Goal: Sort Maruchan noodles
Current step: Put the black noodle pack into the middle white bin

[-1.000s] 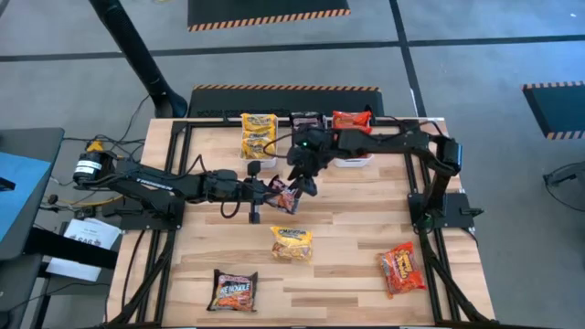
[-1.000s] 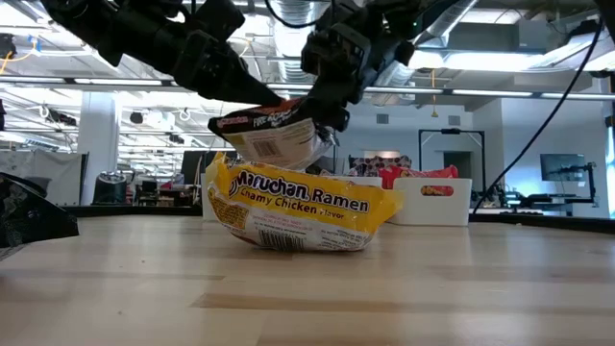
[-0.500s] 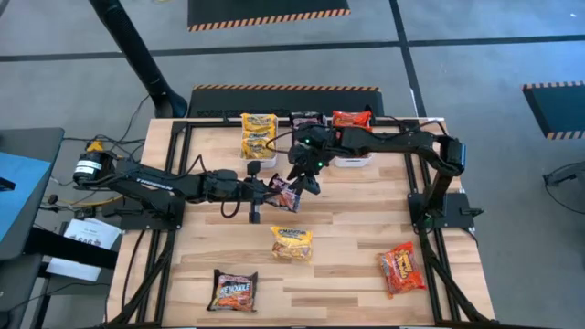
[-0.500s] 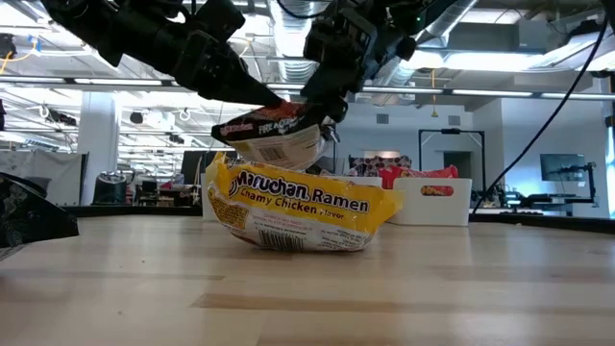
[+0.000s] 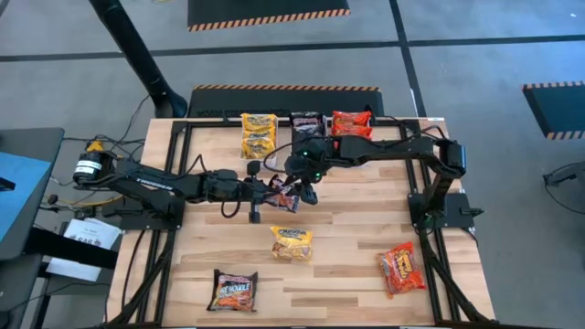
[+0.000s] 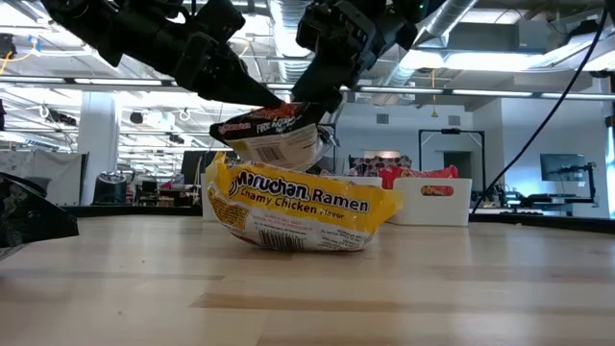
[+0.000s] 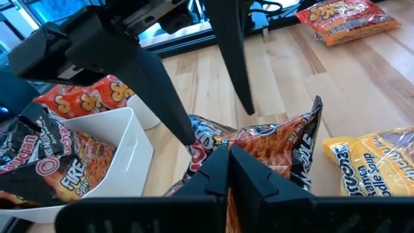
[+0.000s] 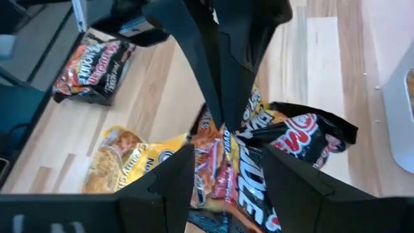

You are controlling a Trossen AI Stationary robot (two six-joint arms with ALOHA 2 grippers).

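High view | left claw [image 5: 274, 187] pinching dark packet [image 5: 289, 196] | right claw [image 5: 306, 185] spread

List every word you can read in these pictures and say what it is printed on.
"Maruchan Ramen" and "Creamy Chicken Flavor": yellow packet lying on the table, low view.
"FIRE": dark packet held in the shut left pincer, with the open right pincer above it.
"FIRE": dark packet in the white bin, left wrist view.
"FIRE NOODLE": dark packet at the table's front, barely legible.
"Ramen Noodle" on the yellow packet and "NOODLE" on the held dark packet can be read too, in the wrist views; some other print is too small or blurred.
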